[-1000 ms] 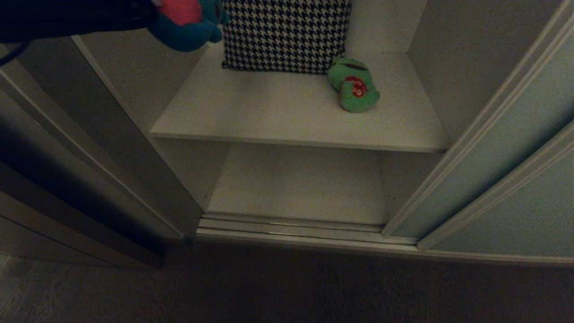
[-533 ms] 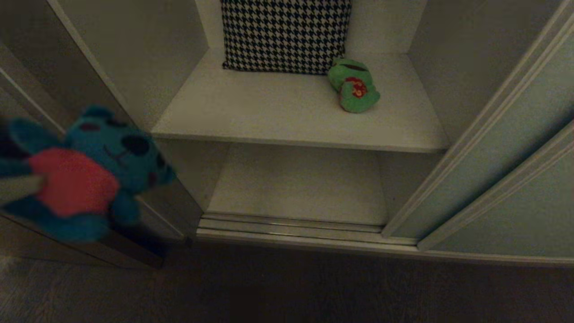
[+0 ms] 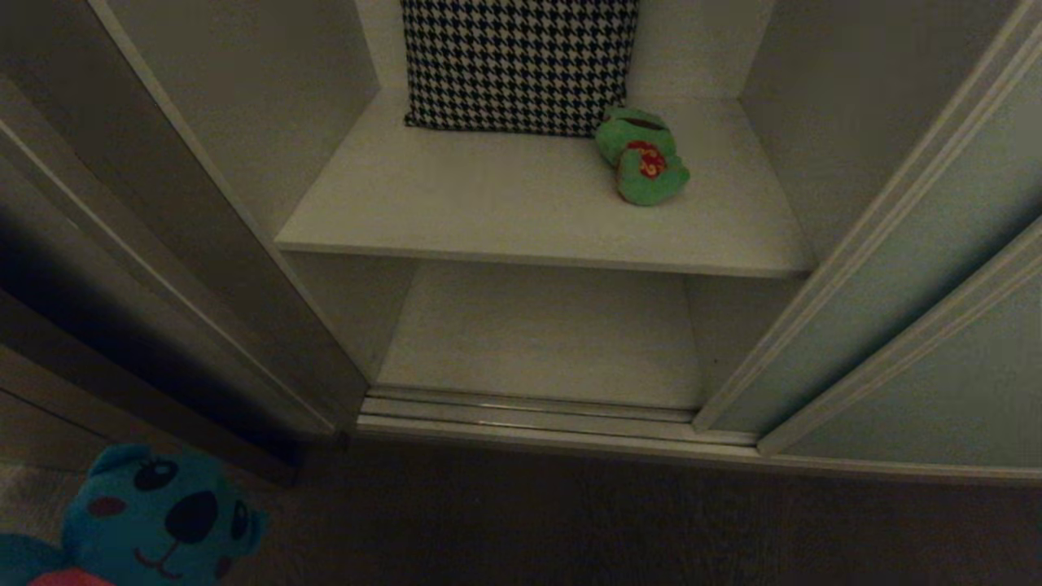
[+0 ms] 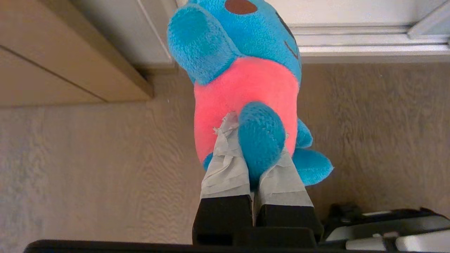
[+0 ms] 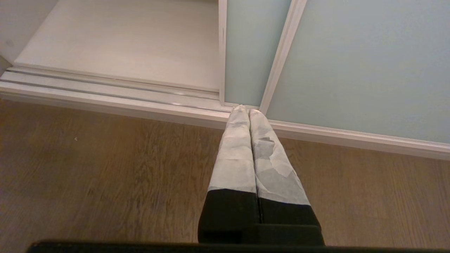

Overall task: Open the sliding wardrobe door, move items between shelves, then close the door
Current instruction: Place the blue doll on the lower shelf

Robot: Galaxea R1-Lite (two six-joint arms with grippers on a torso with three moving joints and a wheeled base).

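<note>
Bear is clamped in the left gripper: both taped fingers pinch one blue leg between them, with the pink belly just past the tips and the head beyond that. In the head view the bear shows at the near left corner, low over the floor, outside the wardrobe and just near of the dark wooden panel. I can't tell whether it touches the floor.

Right gripper has its fingers pressed together, holding nothing, hanging over the wood floor with its tips pointing at the bottom track, near where the two pale door panels overlap.

Sliding door stands pushed to the right, so the compartment is open. Frog lies on the upper shelf, right of centre, touching the lower right corner of a black-and-white houndstooth cushion that leans on the back wall. Lower shelf sits under it, behind the metal track. Lighting in the head view is dim.
</note>
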